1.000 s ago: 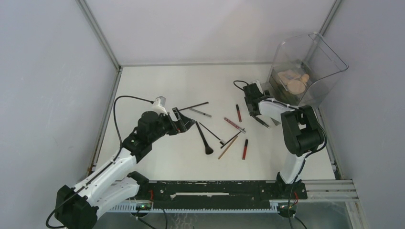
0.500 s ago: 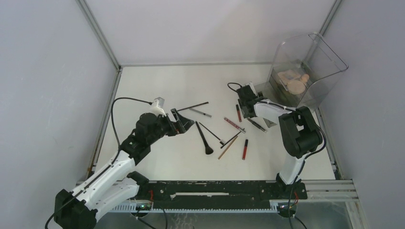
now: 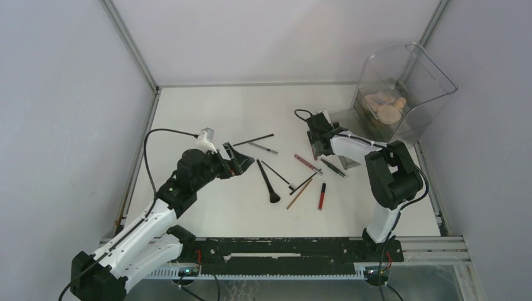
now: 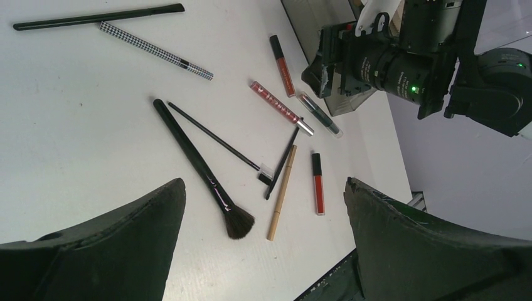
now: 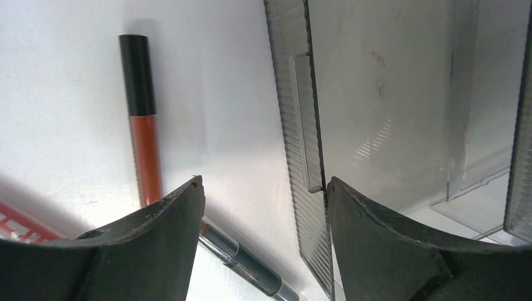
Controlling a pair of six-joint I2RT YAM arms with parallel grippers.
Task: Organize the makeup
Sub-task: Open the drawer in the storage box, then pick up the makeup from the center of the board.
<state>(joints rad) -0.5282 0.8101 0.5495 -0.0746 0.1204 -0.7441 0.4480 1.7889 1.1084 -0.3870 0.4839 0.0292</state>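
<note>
The makeup lies scattered mid-table: a black fan brush (image 3: 268, 182), a thin black brush (image 4: 216, 139), a tan pencil (image 3: 300, 194), a red lip tube (image 3: 322, 195), a red patterned tube (image 3: 307, 163), a checked pencil (image 4: 154, 50) and a long black pencil (image 3: 254, 139). My left gripper (image 3: 241, 160) hovers open to their left, nothing between its fingers (image 4: 125, 238). My right gripper (image 3: 317, 147) is open low over the table. Between its fingers show a dark clear tube (image 5: 248, 263) and the ribbed front of a smoky drawer (image 5: 389, 94). A second red lip tube (image 5: 143, 125) lies just beyond its left finger.
The clear smoky organizer box (image 3: 433, 81) stands at the back right, with round beige compacts (image 3: 386, 108) inside. Its pulled-out drawer (image 3: 351, 158) rests on the table just right of my right gripper. Grey walls close in the table on three sides.
My right gripper has slid left, away from the organizer box and toward the scattered makeup. The left arm has barely shifted.
</note>
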